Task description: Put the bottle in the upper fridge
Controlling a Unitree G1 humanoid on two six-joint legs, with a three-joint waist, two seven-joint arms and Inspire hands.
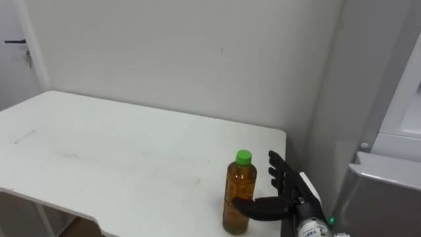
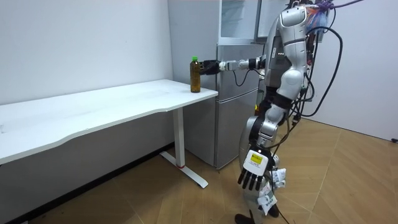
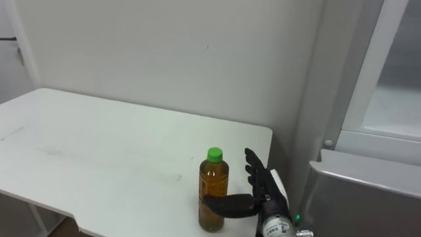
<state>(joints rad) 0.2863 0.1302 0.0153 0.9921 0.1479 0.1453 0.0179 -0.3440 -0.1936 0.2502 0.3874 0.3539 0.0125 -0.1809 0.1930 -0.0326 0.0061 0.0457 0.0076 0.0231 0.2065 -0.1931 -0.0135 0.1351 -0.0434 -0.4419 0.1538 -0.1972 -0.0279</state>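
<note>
The right hand (image 1: 288,186) is spread at the bottle (image 1: 240,191), fingers straight just beside it and the thumb lying across its lower front. The green-capped bottle stands upright near the counter's (image 1: 105,145) corner, by the fridge (image 1: 385,197). The left hand (image 2: 251,178) hangs loose at the robot's side.

The bottle (image 1: 239,194) stands upright on the white table (image 1: 99,151); the right hand (image 1: 284,192) flanks it, thumb across its front, fingers (image 1: 275,172) straight.
</note>
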